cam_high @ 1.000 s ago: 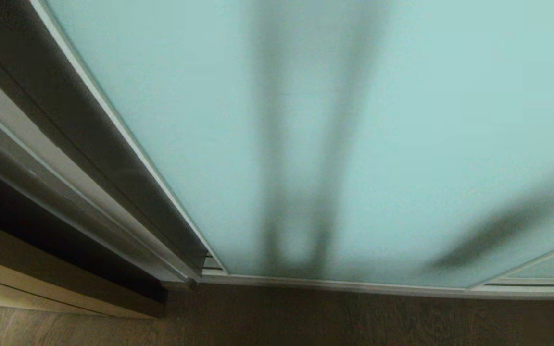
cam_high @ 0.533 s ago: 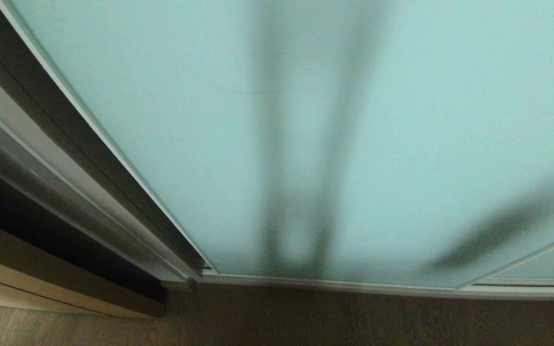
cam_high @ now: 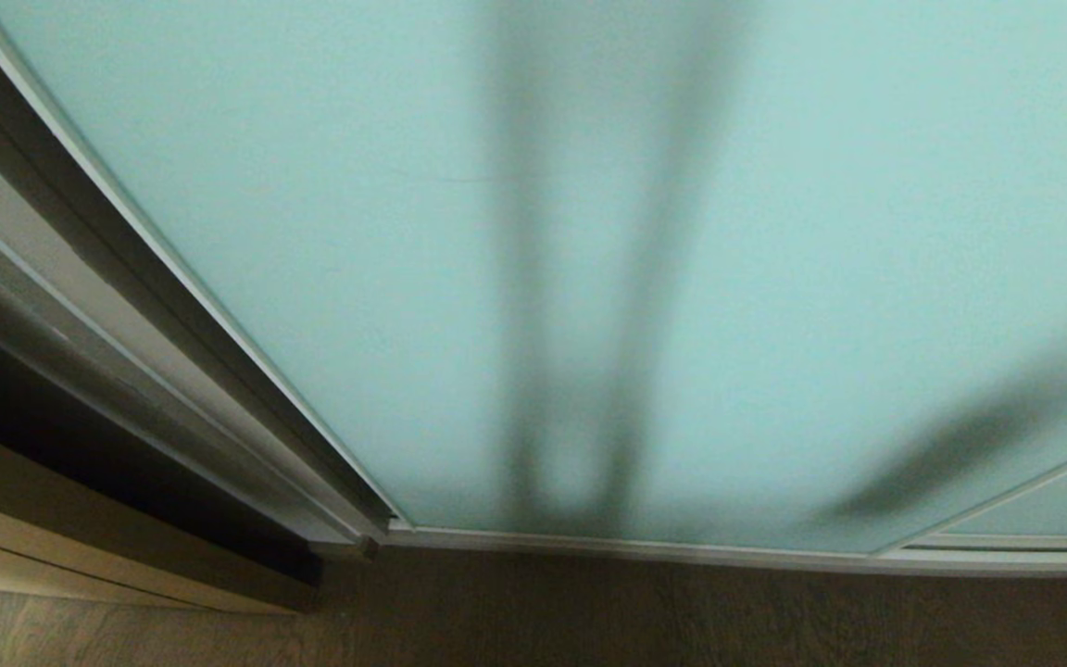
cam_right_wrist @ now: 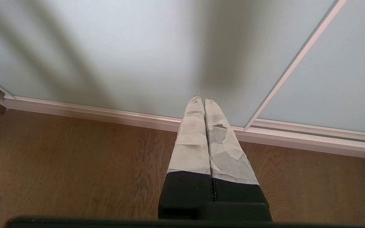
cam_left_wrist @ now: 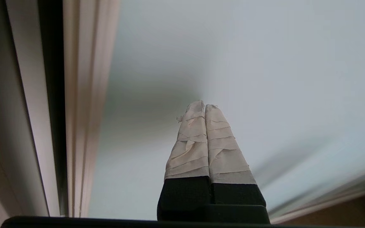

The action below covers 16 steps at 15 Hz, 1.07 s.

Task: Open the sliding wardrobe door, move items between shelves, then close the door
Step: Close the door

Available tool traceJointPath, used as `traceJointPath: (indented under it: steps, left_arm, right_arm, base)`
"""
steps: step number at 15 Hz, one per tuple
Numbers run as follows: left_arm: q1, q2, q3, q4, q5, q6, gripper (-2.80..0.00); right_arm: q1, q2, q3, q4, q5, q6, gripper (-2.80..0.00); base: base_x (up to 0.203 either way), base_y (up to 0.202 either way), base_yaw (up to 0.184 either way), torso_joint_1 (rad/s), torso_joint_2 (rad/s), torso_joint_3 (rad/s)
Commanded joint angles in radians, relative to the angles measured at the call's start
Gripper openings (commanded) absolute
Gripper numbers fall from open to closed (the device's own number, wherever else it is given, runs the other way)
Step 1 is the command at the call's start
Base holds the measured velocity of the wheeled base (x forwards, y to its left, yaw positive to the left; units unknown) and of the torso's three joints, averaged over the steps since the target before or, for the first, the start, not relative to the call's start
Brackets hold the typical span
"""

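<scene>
At the far left, a light wood panel [cam_high: 52,547] and a silver track frame [cam_high: 126,371] are seen. The sliding wardrobe door [cam_high: 357,232] fills the middle and right, nearly closed against the frame. The left gripper [cam_left_wrist: 204,106] is held before the glass, its taped fingers [cam_left_wrist: 190,139] pressed together. The right gripper [cam_right_wrist: 203,99] is parked low over the wooden floor [cam_right_wrist: 59,158], fingers likewise together.
</scene>
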Motion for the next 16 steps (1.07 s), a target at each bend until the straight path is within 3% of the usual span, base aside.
traceJointPath:
  steps: [1, 4, 8, 12, 16]
  left_arm:
    - [0.000, -0.056, 0.032, 0.013, -0.033, 0.011, -2.80]
    - [0.005, -0.168, 0.148, 0.114, -0.066, 0.056, -2.80]
    - [0.132, -0.341, 0.452, 0.150, -0.049, 0.086, -2.80]
    - [0.291, -0.634, 0.862, 0.158, 0.011, 0.104, -2.80]
    - [0.450, -0.920, 1.264, 0.166, -0.024, 0.150, -2.80]
  right_arm:
    - [0.000, -0.002, 0.000, 0.000, 0.000, -0.001, -2.80]
    - [0.000, -0.002, 0.000, 0.000, 0.000, 0.001, -2.80]
    - [0.000, -0.002, 0.001, 0.000, 0.000, 0.000, -2.80]
    - [0.000, -0.002, 0.000, 0.000, 0.000, -0.001, -2.80]
    - [0.000, 0.000, 0.000, 0.000, 0.000, 0.000, -2.80]
  base:
    - [0.000, 0.000, 0.000, 0.000, 0.00, 0.000]
    - [0.000, 0.000, 0.000, 0.000, 0.00, 0.000]
    - [0.000, 0.000, 0.000, 0.000, 0.00, 0.000]
    - [0.000, 0.000, 0.000, 0.000, 0.00, 0.000]
    - [0.000, 0.000, 0.000, 0.000, 0.00, 0.000]
